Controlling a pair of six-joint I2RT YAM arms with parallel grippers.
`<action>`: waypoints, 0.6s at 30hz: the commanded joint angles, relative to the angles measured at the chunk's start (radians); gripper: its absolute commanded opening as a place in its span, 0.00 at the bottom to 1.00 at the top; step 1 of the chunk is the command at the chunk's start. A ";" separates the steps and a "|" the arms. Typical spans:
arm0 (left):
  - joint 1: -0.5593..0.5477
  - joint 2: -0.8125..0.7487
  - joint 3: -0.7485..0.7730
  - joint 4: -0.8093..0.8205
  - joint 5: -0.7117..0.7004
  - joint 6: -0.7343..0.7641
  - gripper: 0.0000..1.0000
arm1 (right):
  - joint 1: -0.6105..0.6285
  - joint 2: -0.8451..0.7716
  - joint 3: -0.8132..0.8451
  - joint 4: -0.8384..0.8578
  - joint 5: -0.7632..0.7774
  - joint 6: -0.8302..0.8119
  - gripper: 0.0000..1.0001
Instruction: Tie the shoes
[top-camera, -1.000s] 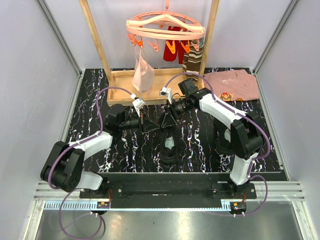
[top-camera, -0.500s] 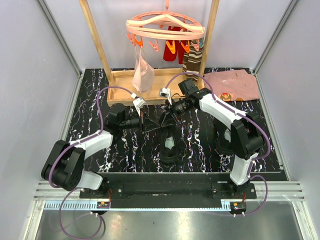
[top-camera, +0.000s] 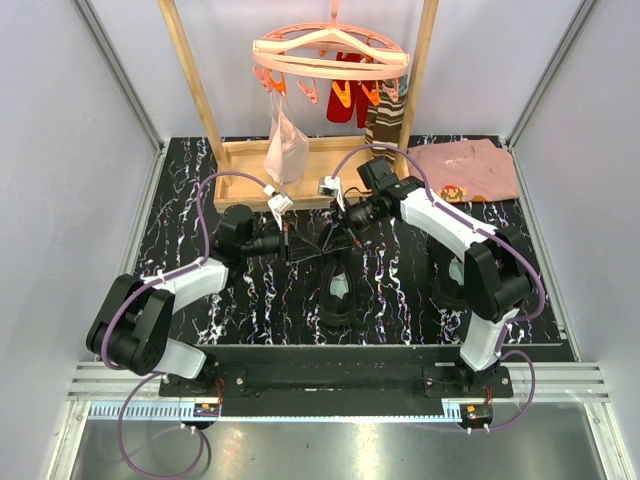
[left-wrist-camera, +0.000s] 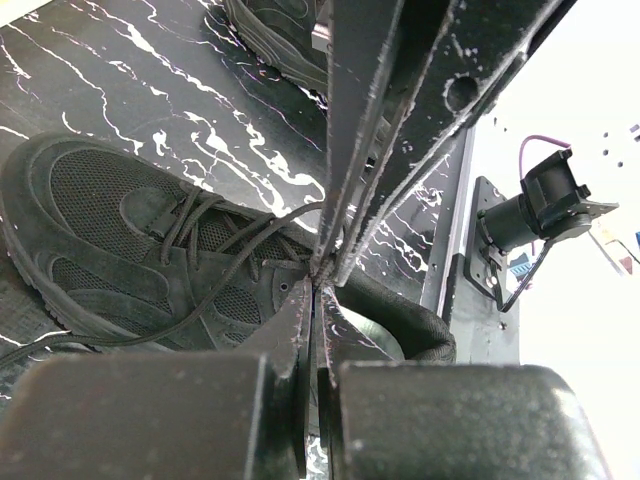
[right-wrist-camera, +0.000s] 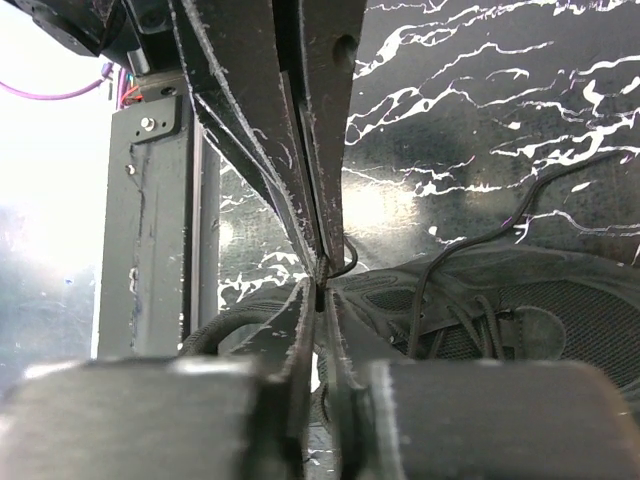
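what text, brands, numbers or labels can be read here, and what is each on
No text can be read.
pink shirt: small coloured print, too small to tell any letters.
white tags on the arm cables: too small to read.
shoe: no brand mark shows.

L gripper (left-wrist-camera: 313, 292) is sitting low in frame, fingers pressing flat together w/ no gap showing. R gripper (left-wrist-camera: 328, 262) is pointing in from the opposite side, its tips pinching to a point & meeting the L tips nose to nose above a black shoe (left-wrist-camera: 120, 240). That shoe is lying on the black marble table (left-wrist-camera: 150, 90), toe pointing far, heel opening facing near. A loose lace strand (left-wrist-camera: 285, 217) is arcing up off it toward the meeting tips; can't tell which pair is gripping it. A 2nd shoe (left-wrist-camera: 275, 30) is partly showing to the right. On the near side a small camera (left-wrist-camera: 545, 200) w/ a purple cable (left-wrist-camera: 521, 160) is sticking out.
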 joint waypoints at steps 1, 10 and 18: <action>-0.003 -0.001 0.037 0.058 0.018 -0.001 0.00 | 0.011 -0.053 -0.002 -0.003 -0.035 -0.041 0.01; 0.021 -0.048 0.035 -0.044 -0.079 0.039 0.30 | 0.010 -0.092 -0.025 -0.006 0.006 -0.044 0.00; 0.055 -0.052 0.074 -0.252 -0.386 -0.064 0.58 | 0.013 -0.131 -0.068 -0.004 0.013 -0.058 0.00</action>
